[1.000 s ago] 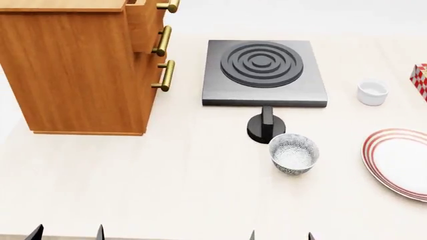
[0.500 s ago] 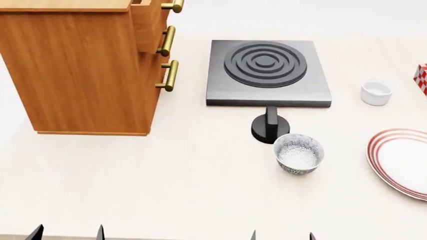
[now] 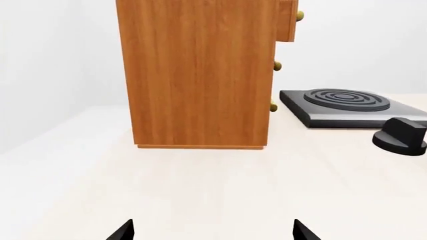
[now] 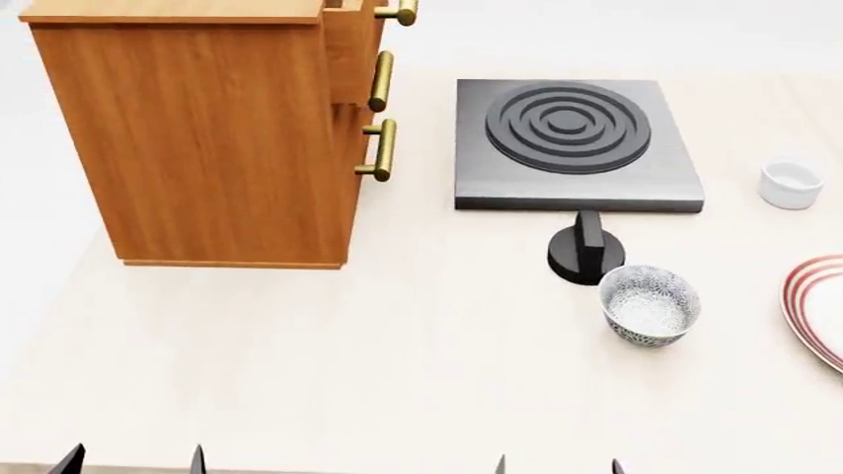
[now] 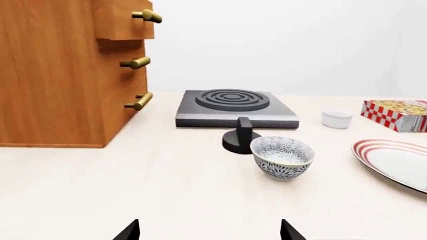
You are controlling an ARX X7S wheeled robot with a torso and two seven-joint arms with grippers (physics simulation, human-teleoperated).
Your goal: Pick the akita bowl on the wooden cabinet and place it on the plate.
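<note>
The wooden cabinet (image 4: 211,138) stands at the back left, also seen in the left wrist view (image 3: 200,75) and the right wrist view (image 5: 53,75). Only a thin strip of its top shows, and the akita bowl on it is out of view. A white bowl with a fine blue pattern (image 4: 650,304) (image 5: 283,157) stands on the table by the stove knob. The red-ringed plate (image 4: 819,311) (image 5: 393,160) lies at the right edge, cut off. My left gripper (image 4: 134,462) (image 3: 213,231) and right gripper (image 4: 558,464) (image 5: 209,231) are open and empty, low at the near table edge.
A black stove plate (image 4: 574,148) sits at the back with its knob (image 4: 586,255) in front of it. A small white cup (image 4: 791,184) stands to the right. A red checked box (image 5: 397,114) lies behind the plate. Brass drawer handles (image 4: 379,150) stick out toward the stove.
The head view has swung left: cabinet, stove, bowl and plate all sit further right in the picture, and the red checked box has left it. Both grippers keep their place.
</note>
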